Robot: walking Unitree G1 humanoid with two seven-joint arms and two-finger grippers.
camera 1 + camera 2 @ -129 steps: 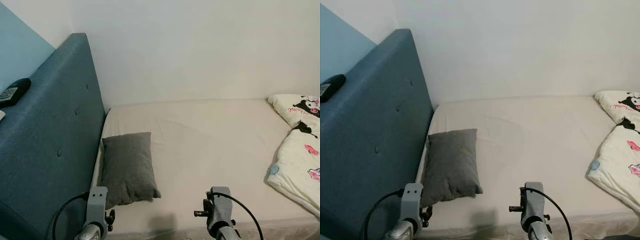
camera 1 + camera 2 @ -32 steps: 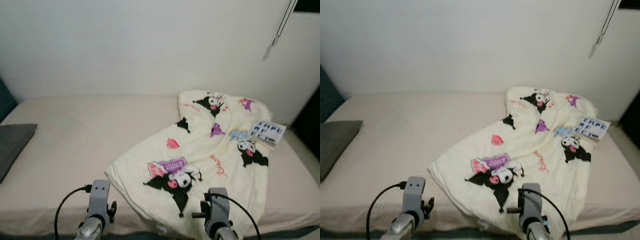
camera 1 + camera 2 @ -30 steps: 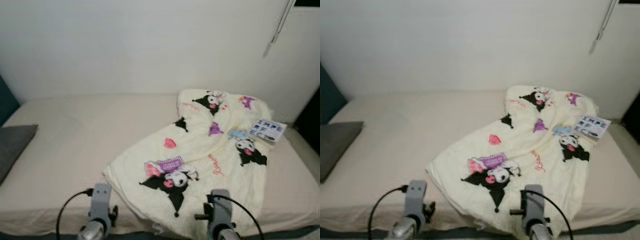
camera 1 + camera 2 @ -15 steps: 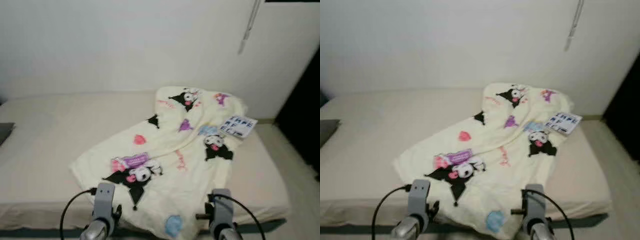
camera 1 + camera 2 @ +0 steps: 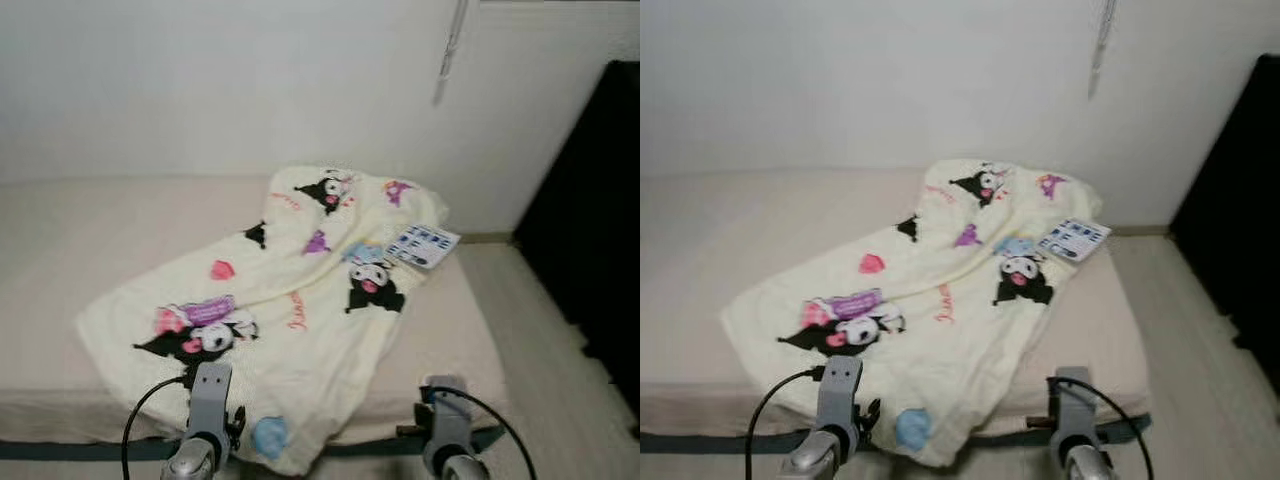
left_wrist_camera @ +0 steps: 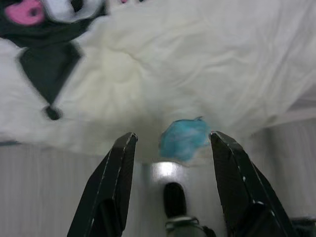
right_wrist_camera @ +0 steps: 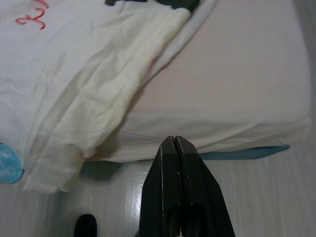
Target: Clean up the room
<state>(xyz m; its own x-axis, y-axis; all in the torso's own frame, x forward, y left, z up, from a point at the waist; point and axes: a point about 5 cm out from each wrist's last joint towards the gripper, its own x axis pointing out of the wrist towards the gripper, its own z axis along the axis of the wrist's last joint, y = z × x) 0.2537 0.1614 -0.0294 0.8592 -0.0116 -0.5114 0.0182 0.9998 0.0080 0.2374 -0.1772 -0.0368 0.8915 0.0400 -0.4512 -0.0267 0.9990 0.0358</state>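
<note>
A single bed (image 5: 60,230) with a beige sheet is seen against a white wall (image 5: 200,80). One cream blanket (image 5: 300,300) printed with black cartoon figures is spread slantwise over the bed's right half, from the far edge by the wall down to the near edge, where one corner with a blue patch (image 5: 268,437) hangs over the side. One white card with dark lettering (image 5: 422,245) lies on the blanket's right border, near the bed's right edge. Light wooden floor (image 5: 540,340) is visible to the right of the bed, and a dark piece of furniture (image 5: 590,230) stands beyond it. A cord (image 5: 447,50) hangs down the wall above the blanket.

The left gripper (image 6: 170,145) is held before the near edge of the bed, its fingers spread wide, facing the overhanging blue patch without touching it. The right gripper (image 7: 174,148) is held before the bed's near right corner, its two fingers pressed together with nothing between them. A blue bed base (image 7: 247,154) shows under the mattress there.
</note>
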